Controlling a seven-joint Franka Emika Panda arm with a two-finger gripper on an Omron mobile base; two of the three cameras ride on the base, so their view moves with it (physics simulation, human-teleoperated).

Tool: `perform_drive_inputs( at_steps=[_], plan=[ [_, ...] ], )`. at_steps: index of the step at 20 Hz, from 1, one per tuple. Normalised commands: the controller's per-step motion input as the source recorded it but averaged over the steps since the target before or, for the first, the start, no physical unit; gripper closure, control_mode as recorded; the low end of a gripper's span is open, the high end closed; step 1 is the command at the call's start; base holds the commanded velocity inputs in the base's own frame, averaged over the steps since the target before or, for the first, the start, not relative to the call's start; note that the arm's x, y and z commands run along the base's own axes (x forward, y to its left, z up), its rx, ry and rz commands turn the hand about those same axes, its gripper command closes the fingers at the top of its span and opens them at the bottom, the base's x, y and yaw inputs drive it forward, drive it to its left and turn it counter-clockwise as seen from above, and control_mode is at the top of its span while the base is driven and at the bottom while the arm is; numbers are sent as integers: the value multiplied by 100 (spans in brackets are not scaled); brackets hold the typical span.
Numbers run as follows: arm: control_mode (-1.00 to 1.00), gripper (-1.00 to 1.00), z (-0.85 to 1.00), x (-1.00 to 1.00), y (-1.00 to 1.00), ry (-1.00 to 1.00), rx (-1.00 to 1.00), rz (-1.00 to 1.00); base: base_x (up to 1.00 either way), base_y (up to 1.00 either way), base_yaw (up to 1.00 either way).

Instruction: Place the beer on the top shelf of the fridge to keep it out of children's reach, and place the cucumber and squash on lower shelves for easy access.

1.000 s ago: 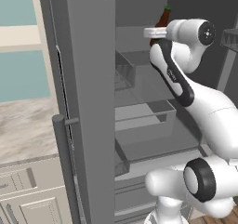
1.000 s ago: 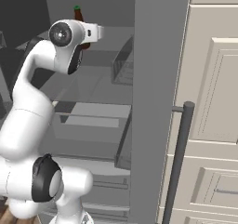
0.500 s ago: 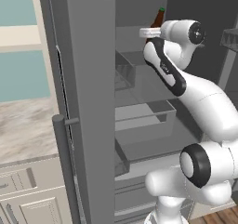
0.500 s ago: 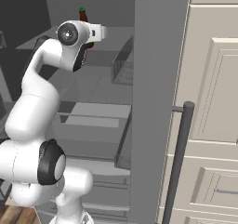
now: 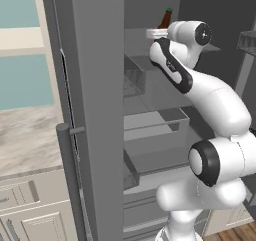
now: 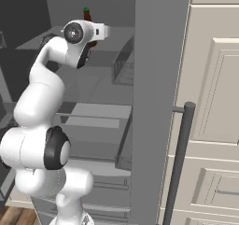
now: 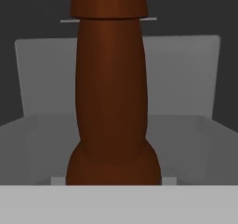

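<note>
The beer (image 5: pixel 165 19) is a brown bottle held upright at the height of the top shelf (image 5: pixel 137 37) inside the open fridge (image 5: pixel 95 110). My gripper (image 5: pixel 157 32) is shut on it, and the cap pokes up above the white hand. From the right side the beer (image 6: pixel 87 14) rises behind the hand, over the top shelf (image 6: pixel 116 35). In the hand view its brown neck (image 7: pixel 111 93) stands close in front, with a pale grey shelf (image 7: pixel 186 79) behind it. The cucumber and the squash are out of view.
Glassy lower shelves and a bin (image 5: pixel 160 130) sit beneath the arm. A door bin (image 6: pixel 123 65) hangs on the open door with its bar handle (image 6: pixel 179 163). Beige cabinet fronts (image 6: pixel 214 102) stand to the right, and a marble counter (image 5: pixel 30 135) lies to the left.
The hand has carried the beer a little deeper into the fridge at top-shelf height, and the arm has stretched further forward. The grip on the bottle is unchanged.
</note>
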Motion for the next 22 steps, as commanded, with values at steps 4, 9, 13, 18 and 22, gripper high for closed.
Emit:
perform_drive_inputs(
  at_steps=[4, 9, 13, 18, 22],
  plan=[
    [-100, 100, -8, 38, 0, 0, 0, 0, 0, 0, 0],
    [-100, 100, -8, 36, 0, 0, 0, 0, 0, 0, 0],
    [-100, 100, -6, 33, 0, 0, 0, 0, 0, 0, 0],
    [-100, 100, -9, 34, 0, 0, 0, 0, 0, 0, 0],
    [-100, 100, -10, 33, 0, 0, 0, 0, 0, 0, 0]
  ],
)
